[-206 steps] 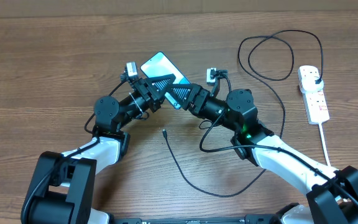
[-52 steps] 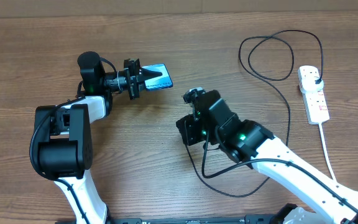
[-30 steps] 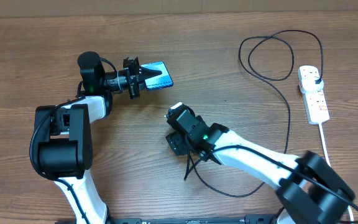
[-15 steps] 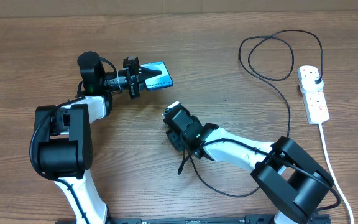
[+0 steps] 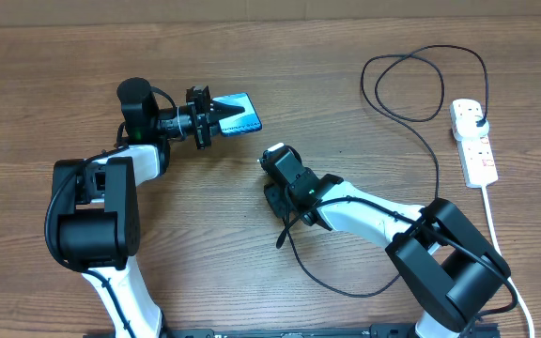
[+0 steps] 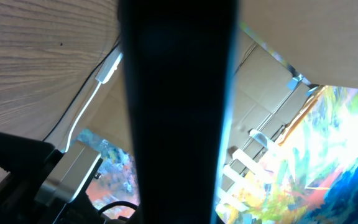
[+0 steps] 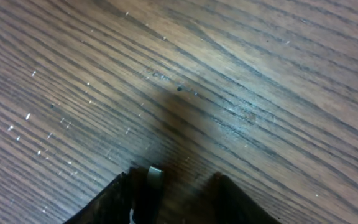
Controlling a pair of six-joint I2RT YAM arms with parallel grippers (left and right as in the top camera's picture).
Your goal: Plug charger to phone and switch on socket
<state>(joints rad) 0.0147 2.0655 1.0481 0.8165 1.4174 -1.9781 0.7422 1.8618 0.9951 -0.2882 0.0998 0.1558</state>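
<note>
**Q:** Where is the phone, and which way does it point?

**A:** My left gripper (image 5: 225, 112) is clamped on one long side of the phone (image 5: 251, 120), at the far left of the table (image 5: 64, 75). The phone's long axis runs across the line of my fingers, and its free long side points to my right, toward the table's middle. The lit blue screen faces the overhead camera. In the left wrist view a dark band fills the centre, and I cannot tell what it is.

**Q:** And the right jaws?

**A:** My right gripper (image 5: 275, 199) points down at the wood near the table's centre, well apart from the phone. The jaws stand at a narrow gap and are not closed. In the right wrist view the metal connector tip (image 7: 155, 179) lies between them, just beside one finger (image 7: 114, 200). Bare wood shows between the tip and the other finger.

**Q:** How does the charger run?

**A:** The charger (image 5: 437, 178) trails from under that gripper toward the near edge and sweeps to my right. It then climbs, loops at the far side, and ends in the black plug (image 5: 478, 116), which is seated in the far end of the power strip (image 5: 478, 158).

**Q:** And how does the strip lie?

**A:** It is at the right edge, with its long axis running far to near. Its white cord (image 5: 492, 221) leaves the near end.
</note>
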